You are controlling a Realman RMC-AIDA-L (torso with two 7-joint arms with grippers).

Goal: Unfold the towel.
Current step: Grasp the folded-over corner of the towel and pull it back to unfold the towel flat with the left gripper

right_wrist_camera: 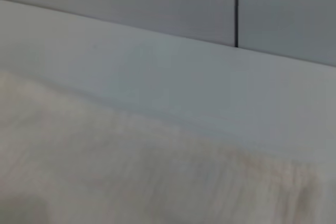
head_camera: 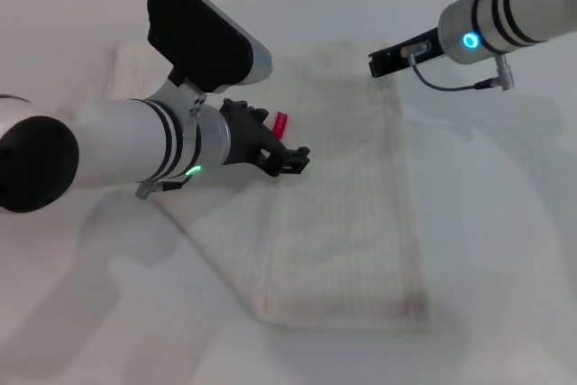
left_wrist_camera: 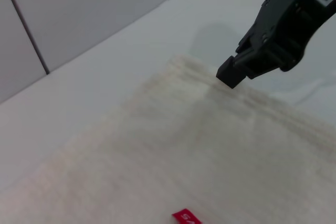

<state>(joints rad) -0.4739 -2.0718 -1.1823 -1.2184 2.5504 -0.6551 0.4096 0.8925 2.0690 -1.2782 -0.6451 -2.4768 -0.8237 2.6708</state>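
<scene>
A large cream-white terry towel (head_camera: 347, 214) with faint ribbed stripes lies flat on a plain white table (head_camera: 505, 250). From the head camera its nearest edge sits low in the scene, with a folded corner at the near left, and the cloth runs away toward the far side of the table.

Over the middle of the towel, reaching in from the robot's left, is the left gripper (head_camera: 290, 160), a black claw on a white arm. Its fingers are parted. Just behind it a small red label tag (head_camera: 280, 123) shows on the cloth; the left wrist camera also shows this tag (left_wrist_camera: 187, 217).

Farther back, at the towel's far right corner, is the right gripper (head_camera: 383, 62), black, on a white and silver arm with a blue light. The left wrist camera shows its tip (left_wrist_camera: 233, 72) right at the towel's far edge; whether it grips the cloth cannot be told.
</scene>
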